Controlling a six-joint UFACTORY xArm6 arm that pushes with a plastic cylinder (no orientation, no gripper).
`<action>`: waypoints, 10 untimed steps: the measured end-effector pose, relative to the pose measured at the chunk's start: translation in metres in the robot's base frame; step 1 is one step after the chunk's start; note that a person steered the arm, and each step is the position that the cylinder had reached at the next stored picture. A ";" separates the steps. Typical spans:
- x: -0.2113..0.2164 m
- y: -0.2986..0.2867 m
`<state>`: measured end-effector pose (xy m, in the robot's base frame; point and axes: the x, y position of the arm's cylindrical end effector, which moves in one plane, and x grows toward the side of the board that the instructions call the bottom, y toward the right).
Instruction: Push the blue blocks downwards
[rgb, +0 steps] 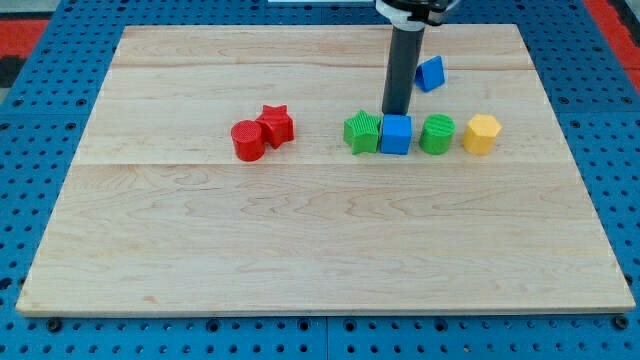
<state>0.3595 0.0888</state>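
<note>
A blue cube (397, 135) sits right of the board's middle, between a green star-like block (362, 132) on its left and a green cylinder (437, 134) on its right. A blue triangular block (431, 73) lies further up, near the view's top. My rod comes down from the top, and my tip (395, 113) rests just above the blue cube's top edge, touching or nearly touching it. The blue triangle is to the right of the rod.
A yellow hexagonal block (482, 133) ends the row at the right. A red cylinder (248, 140) and a red star (276, 125) touch each other left of middle. The wooden board (320, 250) lies on a blue pegboard.
</note>
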 end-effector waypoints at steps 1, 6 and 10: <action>0.018 0.000; -0.043 0.090; -0.102 0.011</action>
<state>0.2573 0.1001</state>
